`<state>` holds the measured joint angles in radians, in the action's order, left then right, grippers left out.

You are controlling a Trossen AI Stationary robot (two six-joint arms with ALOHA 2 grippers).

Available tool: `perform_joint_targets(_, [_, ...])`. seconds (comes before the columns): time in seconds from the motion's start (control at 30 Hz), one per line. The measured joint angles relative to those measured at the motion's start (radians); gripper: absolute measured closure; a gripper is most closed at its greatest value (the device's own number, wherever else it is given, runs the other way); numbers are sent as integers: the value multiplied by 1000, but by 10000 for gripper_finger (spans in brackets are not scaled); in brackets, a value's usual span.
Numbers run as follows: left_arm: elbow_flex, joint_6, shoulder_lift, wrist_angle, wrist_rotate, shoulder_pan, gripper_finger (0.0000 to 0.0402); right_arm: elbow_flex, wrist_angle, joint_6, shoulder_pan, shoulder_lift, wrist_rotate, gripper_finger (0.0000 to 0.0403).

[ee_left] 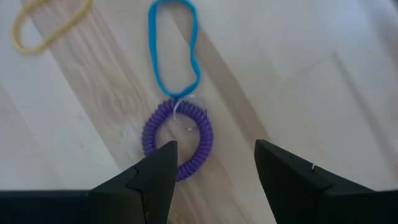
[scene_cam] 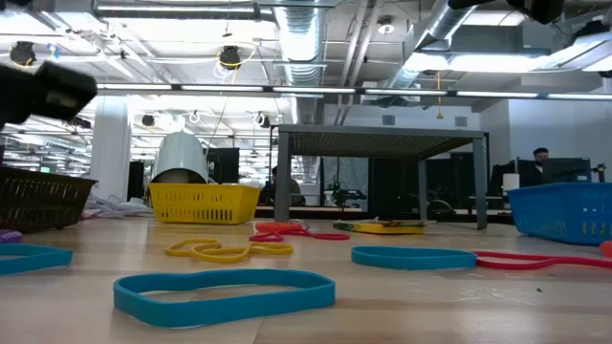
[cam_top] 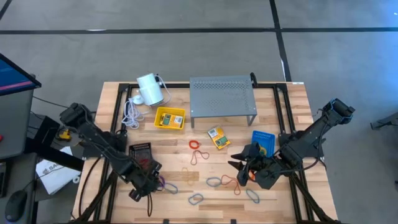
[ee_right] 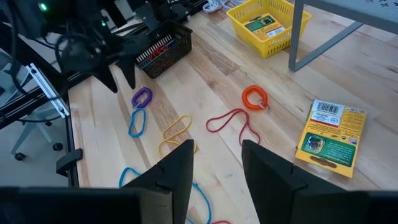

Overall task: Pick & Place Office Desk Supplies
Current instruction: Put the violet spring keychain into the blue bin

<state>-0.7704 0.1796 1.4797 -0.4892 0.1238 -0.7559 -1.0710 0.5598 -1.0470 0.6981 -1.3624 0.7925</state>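
Note:
My left gripper [ee_left: 214,146] is open, pointing down over a purple coiled loop [ee_left: 177,140] that lies flat on the wood next to a blue rubber band [ee_left: 174,53]. In the high view this gripper [cam_top: 151,182] is near the table's near-left, beside a black basket [cam_top: 141,154]. My right gripper [ee_right: 214,155] is open and hovers at the near-right [cam_top: 238,163], touching nothing. Loose bands lie between the arms: yellow [ee_right: 175,134], red [ee_right: 233,121], an orange coil [ee_right: 255,96]. A crayon box [ee_right: 329,140] lies flat. Another sits in the yellow basket [cam_top: 170,118]. My left gripper comes from above with one fingertip [ee_left: 163,155] in front of the purple coil's near rim [ee_left: 186,169] and the other finger standing clear beside it. I cannot tell whether the fingertip touches the coil. The coil lies flat on the table.
A grey perforated shelf [cam_top: 222,96] stands at the far middle, with a white cylinder and coiled cord [cam_top: 149,90] to its left. A blue basket [cam_top: 263,142] sits by the right arm. More bands [cam_top: 214,182] lie near the table's near edge.

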Motion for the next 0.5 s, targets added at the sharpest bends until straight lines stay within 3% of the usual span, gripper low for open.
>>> perform_joint_targets(0.5, [-1, -26, 121, 22, 52, -2, 224, 0, 0, 0, 2, 0, 0, 269])
